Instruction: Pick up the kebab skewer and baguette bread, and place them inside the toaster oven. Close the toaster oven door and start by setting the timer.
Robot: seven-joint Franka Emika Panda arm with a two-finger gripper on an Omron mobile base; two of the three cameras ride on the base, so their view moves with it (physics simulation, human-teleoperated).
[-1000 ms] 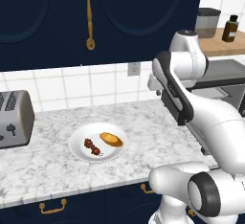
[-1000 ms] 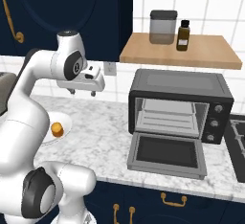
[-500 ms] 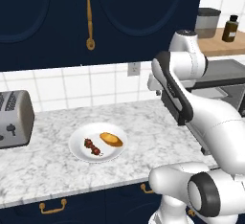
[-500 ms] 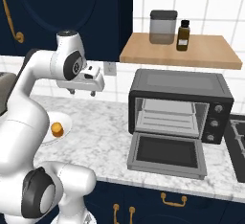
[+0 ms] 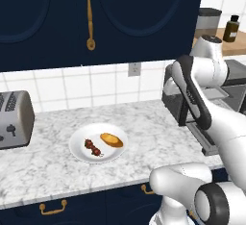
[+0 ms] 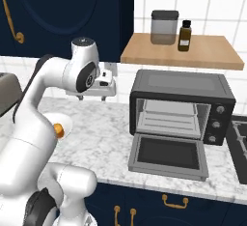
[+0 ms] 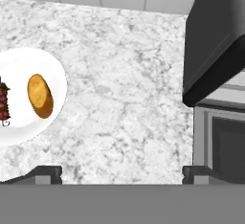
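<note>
A white plate (image 5: 98,154) on the marble counter holds the kebab skewer (image 5: 92,147) on its left and the golden baguette bread (image 5: 111,140) on its right. The hand view shows the baguette (image 7: 40,95) and the skewer (image 7: 4,99) at the left edge. The toaster oven (image 6: 181,82) stands to the right with its door (image 6: 169,155) folded down flat and its rack bare. My gripper (image 6: 91,96) hangs above the counter between plate and oven. Its fingertips (image 7: 45,173) are spread wide, open, with nothing between them.
A silver two-slot toaster (image 5: 14,119) sits at the counter's left end. Above the oven, a wooden shelf (image 6: 202,53) carries a grey jar (image 6: 164,27) and a dark bottle (image 6: 184,35). Dark blue cabinets hang above the counter. A stovetop (image 6: 240,128) lies right of the oven.
</note>
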